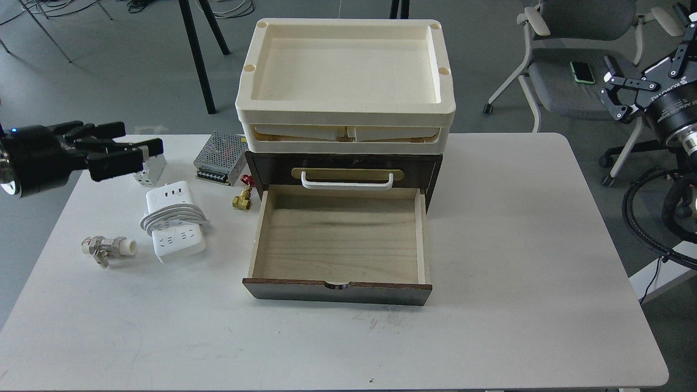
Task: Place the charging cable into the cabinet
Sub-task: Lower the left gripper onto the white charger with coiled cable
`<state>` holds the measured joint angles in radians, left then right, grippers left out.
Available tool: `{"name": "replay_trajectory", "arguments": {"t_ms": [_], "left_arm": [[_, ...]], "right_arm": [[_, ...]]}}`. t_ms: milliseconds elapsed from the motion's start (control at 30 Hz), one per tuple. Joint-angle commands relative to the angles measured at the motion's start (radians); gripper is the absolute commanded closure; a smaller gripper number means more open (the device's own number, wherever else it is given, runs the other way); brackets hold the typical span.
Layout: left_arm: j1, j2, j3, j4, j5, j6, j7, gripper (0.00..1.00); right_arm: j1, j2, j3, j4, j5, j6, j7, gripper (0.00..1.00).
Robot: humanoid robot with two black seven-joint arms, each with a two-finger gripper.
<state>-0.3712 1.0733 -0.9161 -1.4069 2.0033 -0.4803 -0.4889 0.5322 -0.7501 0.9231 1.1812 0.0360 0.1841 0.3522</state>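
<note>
The charging cable (174,222), a white power strip with its cord wound around it, lies on the white table (517,245) left of the cabinet. The cabinet (272,169) is a dark brown box whose light wood drawer (340,239) is pulled out and empty. My left gripper (142,139) reaches in from the left and hovers above the table behind the power strip, fingers apart and empty. My right gripper (648,68) is open and empty, off the table at the far right.
Cream trays (346,81) are stacked on the cabinet. A white-and-red circuit breaker (151,170) is partly hidden by my left gripper. A silver power supply box (220,158), a brass valve (242,198) and a silver valve (106,249) lie nearby. A chair (566,81) stands at back right.
</note>
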Motion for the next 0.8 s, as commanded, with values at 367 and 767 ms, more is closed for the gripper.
{"name": "replay_trajectory", "arguments": {"t_ms": [367,767], "left_arm": [[-0.362,-0.245,0.488,0.477,0.178,0.236,0.0,0.01],[-0.442,-0.397,0.706,0.773,0.178,0.37,0.0,0.04]], "right_arm": [[-0.011,0.0,0.002,0.0,0.001,-0.002,0.001,0.0],[-0.014,0.0,0.003,-0.002,-0.001,-0.003,0.001,0.0]]}}
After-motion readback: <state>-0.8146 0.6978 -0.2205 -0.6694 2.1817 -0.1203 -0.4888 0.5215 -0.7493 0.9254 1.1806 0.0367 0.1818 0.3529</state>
